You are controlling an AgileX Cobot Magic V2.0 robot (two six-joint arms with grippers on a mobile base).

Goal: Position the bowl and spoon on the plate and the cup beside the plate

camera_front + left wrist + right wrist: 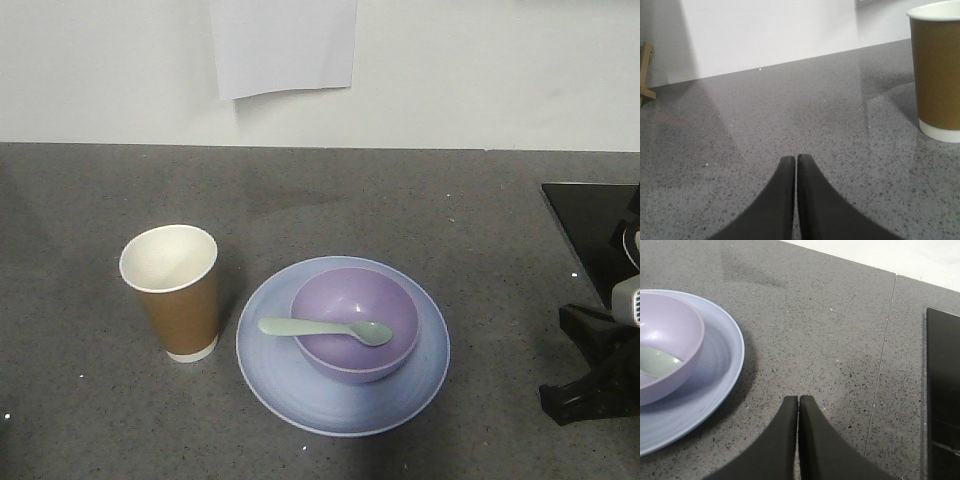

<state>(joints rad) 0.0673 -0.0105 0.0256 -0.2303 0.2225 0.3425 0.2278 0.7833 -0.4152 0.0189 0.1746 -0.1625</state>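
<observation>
Spoon [325, 328] crosswise, handle toward cup [175, 290].

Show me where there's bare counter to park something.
Bare counter lies behind the plate and cup up to the wall, and between the plate and the black panel. It's tight only in the narrow gap between cup and plate. Both grippers, left and right, are shut.

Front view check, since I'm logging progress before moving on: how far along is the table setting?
It looks finished. The lavender plastic bowl sits on the round pale blue plate, the mint-green plastic spoon rests across the bowl's rim with its scoop inside, and the brown paper cup stands upright beside the plate, apart from it. Nothing is in hand: the left hand and right hand are shut and empty. Nothing appears left.
</observation>
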